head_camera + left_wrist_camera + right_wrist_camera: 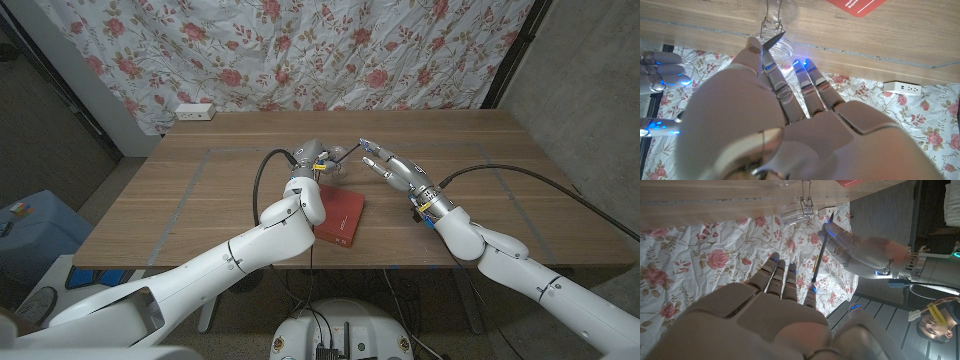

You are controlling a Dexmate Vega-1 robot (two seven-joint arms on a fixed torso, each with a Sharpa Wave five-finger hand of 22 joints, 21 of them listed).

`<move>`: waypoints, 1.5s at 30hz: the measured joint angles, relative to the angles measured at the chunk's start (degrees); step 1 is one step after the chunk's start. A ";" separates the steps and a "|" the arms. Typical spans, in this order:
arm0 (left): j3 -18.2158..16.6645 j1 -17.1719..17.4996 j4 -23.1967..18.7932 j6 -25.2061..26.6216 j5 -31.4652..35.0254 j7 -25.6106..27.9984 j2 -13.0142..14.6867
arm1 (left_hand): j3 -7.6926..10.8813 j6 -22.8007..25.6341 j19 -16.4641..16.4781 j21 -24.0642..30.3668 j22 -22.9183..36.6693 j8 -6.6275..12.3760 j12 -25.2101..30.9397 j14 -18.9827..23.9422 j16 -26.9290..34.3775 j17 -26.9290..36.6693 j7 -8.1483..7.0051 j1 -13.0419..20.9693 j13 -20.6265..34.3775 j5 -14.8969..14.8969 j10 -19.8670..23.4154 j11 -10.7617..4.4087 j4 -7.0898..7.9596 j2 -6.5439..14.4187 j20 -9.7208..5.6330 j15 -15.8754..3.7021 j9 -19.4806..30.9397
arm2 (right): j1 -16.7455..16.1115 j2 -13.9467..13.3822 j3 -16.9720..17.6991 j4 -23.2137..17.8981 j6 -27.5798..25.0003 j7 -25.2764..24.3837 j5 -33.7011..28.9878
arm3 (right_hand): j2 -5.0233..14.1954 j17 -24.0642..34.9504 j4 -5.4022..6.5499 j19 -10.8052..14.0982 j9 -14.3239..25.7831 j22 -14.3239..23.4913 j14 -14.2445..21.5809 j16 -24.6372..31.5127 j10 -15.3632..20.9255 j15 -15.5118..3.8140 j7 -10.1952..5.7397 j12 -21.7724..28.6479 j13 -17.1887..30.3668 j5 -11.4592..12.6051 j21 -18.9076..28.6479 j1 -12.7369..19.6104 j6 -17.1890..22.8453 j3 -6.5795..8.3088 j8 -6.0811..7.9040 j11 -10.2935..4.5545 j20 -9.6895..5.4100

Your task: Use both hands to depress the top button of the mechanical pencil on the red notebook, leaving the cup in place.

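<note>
The thin, stiff, light mechanical pencil (819, 260), grasped near one end by the left hand (860, 250), looks slippery; the right hand (392, 168) is released.

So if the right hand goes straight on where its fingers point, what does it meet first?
Probably the pencil held by the left hand; the right hand looks close to it, though depth is unclear.

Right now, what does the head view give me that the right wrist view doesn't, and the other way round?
Head view: the whole red notebook lying on the table, with both arms reaching in over it. Right wrist view: the pencil along its length, gripped in the left hand, one end close to the right hand. Both: the glass cup and the two hands close together.
</note>
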 measured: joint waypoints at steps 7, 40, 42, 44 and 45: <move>-0.01 -0.05 0.25 -0.11 -0.02 0.01 -0.01 | 0.00 0.00 0.00 0.00 0.00 0.00 -0.16 0.00 -0.07 0.00 0.00 0.06 -0.02 -0.05 0.00 0.00 0.00 0.09 0.00 0.00 -0.01 | 0.10 0.08 -0.11 0.21 0.47 0.17 0.18 | 0.00 0.00 0.00 0.00 0.04 0.00 -0.01 0.00 0.00 0.01 0.10 0.00 0.00 0.00 0.00 0.00 0.10 0.00 0.00 0.00 0.00; 0.48 -0.80 1.37 -2.15 0.75 -0.74 0.23 | -0.08 0.00 0.00 0.00 0.00 -0.18 0.04 0.00 -0.17 0.00 0.00 -0.08 0.01 0.17 0.00 0.00 -0.07 0.22 0.00 0.00 -0.05 | 1.08 1.02 -0.79 1.51 2.05 1.74 1.23 | 0.00 0.27 0.00 -0.73 0.03 0.00 -0.93 -0.72 -1.15 -0.10 -0.02 0.00 -0.24 0.44 0.03 0.00 2.07 0.01 0.23 -0.54 -0.10; 0.48 -0.80 1.40 -2.18 0.77 -0.76 0.24 | -0.08 0.00 0.00 0.00 0.00 -0.18 0.04 0.00 -0.17 0.00 0.00 -0.08 0.01 0.17 0.00 0.00 -0.07 0.22 0.00 0.00 -0.05 | 1.09 1.03 -0.80 1.51 2.05 1.87 1.37 | 0.00 0.27 0.00 -0.73 0.03 0.00 -1.14 -0.89 -1.33 -0.32 0.10 -0.33 -0.23 0.43 0.03 0.00 2.19 0.00 0.25 -0.72 -0.10; 0.48 -0.80 1.43 -2.35 0.94 -0.87 0.25 | -0.08 0.00 0.00 0.00 0.00 -0.19 0.03 0.00 -0.17 0.00 0.00 -0.07 0.02 0.17 0.00 0.00 -0.07 0.22 0.00 0.00 -0.03 | 1.17 1.09 -0.88 1.59 2.05 2.12 1.54 | 0.00 0.27 0.00 -0.73 0.03 0.00 -1.24 -0.88 -1.33 -0.41 0.11 -0.33 -0.23 0.43 0.03 0.00 2.38 0.01 0.43 -0.72 -0.10; 0.48 -0.80 1.43 -2.40 1.01 -0.88 0.26 | -0.08 0.00 0.00 0.00 0.00 -0.19 0.02 0.00 -0.17 0.00 0.00 0.03 0.02 0.17 0.00 0.00 -0.07 0.32 0.00 0.00 -0.02 | 1.21 1.12 -0.92 1.61 2.05 2.15 1.56 | 0.00 0.27 0.00 -0.73 0.03 0.01 -1.25 -0.88 -1.33 -0.40 0.11 -0.33 -0.23 0.44 0.03 0.00 2.38 0.01 0.43 -0.72 -0.10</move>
